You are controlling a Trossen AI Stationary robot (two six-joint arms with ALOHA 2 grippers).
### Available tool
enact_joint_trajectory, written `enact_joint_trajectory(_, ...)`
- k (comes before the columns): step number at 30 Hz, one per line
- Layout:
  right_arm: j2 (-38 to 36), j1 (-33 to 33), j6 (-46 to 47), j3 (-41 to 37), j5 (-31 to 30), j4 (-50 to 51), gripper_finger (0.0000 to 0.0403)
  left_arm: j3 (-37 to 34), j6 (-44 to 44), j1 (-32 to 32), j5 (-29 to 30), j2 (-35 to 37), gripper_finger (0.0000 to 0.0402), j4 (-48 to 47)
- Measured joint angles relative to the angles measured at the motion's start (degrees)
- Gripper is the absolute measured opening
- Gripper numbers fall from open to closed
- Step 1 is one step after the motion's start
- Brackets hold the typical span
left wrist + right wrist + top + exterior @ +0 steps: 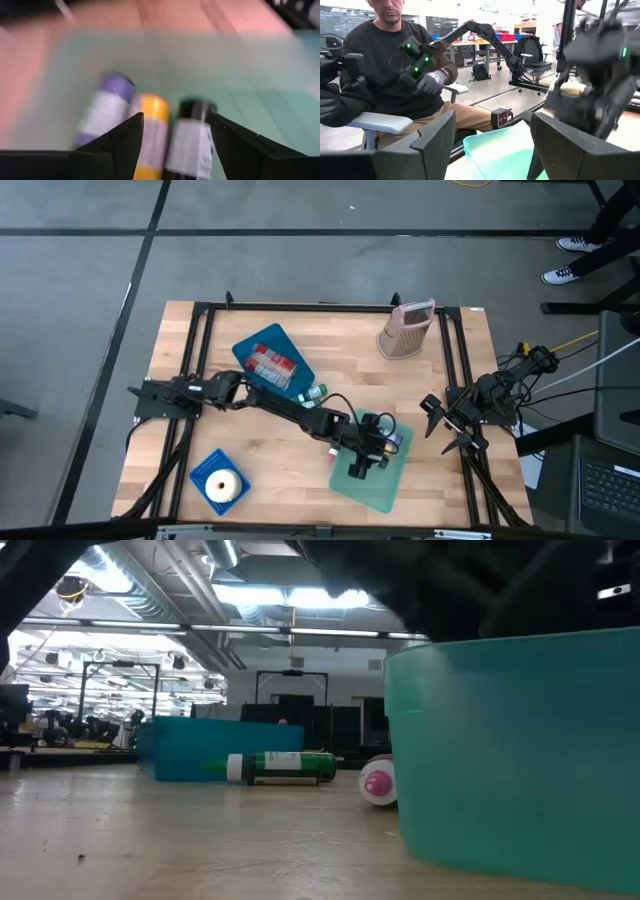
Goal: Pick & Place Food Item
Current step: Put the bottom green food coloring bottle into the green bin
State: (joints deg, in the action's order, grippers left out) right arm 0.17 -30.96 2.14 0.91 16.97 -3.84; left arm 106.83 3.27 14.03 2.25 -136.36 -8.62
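A teal tray lies near the table's front edge, right of centre. My left gripper reaches over it, slanting down, open. In the left wrist view three small bottles lie side by side on the tray floor: a purple-capped one, a yellow one and a black-capped one. My left gripper has its fingers on either side of the yellow and black-capped bottles; no touch shows. My right gripper waits open at the table's right edge.
A blue bin with a red packet lies at centre left, and a green bottle lies beside it. A small blue basket with a white ring sits front left. A pink grater stands far right. A person sits beyond the table.
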Motion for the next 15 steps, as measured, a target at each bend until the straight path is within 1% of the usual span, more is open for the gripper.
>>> enact_joint_trajectory(4, 0.01, 0.0, 0.03, 0.0, 0.0, 0.02, 0.0254, 0.06, 3.17, 1.13, 6.15, 3.91, 0.0222, 1.08)
enact_joint_trajectory(8, 0.02, 0.0, 0.22, 0.0, 0.2, 0.08, 0.0254, 0.07, 3.13, 2.76, 13.78, 9.16, 0.0219, -3.73)
enact_joint_trajectory(11, 0.0, 0.0, 0.23, 0.0, 0.46, 0.09, 0.0254, 0.16, 0.07, 3.59, 20.07, 13.31, 0.0221, -11.92)
enact_joint_trajectory(13, 0.0, 0.0, 0.26, 0.0, 0.48, 0.09, 0.0254, 0.17, -1.38, 4.07, 24.21, 15.49, 0.022, -19.56)
enact_joint_trajectory(15, 0.02, 0.0, 0.26, 0.0, 0.47, 0.09, 0.0254, 0.16, -3.25, 4.28, 26.69, 16.73, 0.0219, -25.35)
